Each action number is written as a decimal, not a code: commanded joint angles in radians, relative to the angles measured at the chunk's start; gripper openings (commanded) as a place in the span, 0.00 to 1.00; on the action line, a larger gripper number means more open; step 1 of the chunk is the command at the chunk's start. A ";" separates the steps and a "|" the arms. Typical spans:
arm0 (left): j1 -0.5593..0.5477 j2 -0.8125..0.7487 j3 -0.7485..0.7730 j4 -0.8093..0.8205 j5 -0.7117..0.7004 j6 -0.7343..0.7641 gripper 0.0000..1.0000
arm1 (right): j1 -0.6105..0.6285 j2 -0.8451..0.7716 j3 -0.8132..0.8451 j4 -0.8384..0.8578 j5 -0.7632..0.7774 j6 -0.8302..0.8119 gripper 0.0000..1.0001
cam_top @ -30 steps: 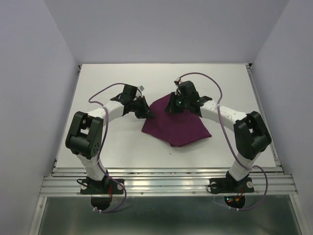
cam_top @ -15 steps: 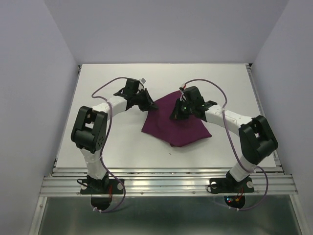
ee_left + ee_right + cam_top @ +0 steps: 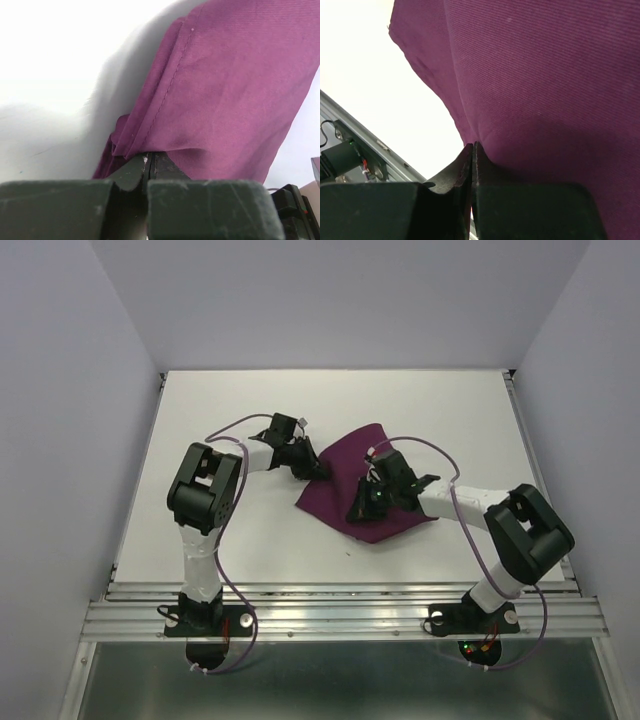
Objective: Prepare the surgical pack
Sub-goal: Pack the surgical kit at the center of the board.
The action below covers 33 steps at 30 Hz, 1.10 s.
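Top external view: the dark-purple cloth [image 3: 360, 465] lies folded and rumpled near the middle of the white bench [image 3: 240, 400], a little toward the right edge. One corner points to the far edge and its longest side faces the near edge. The left hand [image 3: 313, 467] sits at the cloth's left edge, its arm bending in from the near left corner. The right hand [image 3: 362, 508] is low over the cloth's near side, its arm reaching in from the near right corner.

In the left wrist view the left hand [image 3: 149, 159] has its two fingers pressed together, with a bunched fold of the hemmed cloth [image 3: 225, 90] nipped between the tips. A grey shadow falls on the bench beside the fold. In the right wrist view the right hand [image 3: 472, 148] is likewise closed tight, its tips pinching the cloth [image 3: 545, 75] at an edge where the fabric puckers. Past that edge lie bare bench and the metal rail [image 3: 370, 145] along the near edge.
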 commanded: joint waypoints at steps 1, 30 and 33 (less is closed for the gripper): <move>-0.008 -0.004 0.060 -0.050 -0.052 0.050 0.00 | -0.003 -0.061 0.005 -0.103 0.096 -0.030 0.03; -0.020 0.055 0.255 -0.185 -0.171 0.096 0.00 | 0.026 -0.191 -0.112 -0.123 0.149 0.014 0.03; -0.020 0.023 0.300 -0.225 -0.234 0.107 0.00 | 0.026 -0.243 -0.041 -0.178 0.189 -0.012 0.04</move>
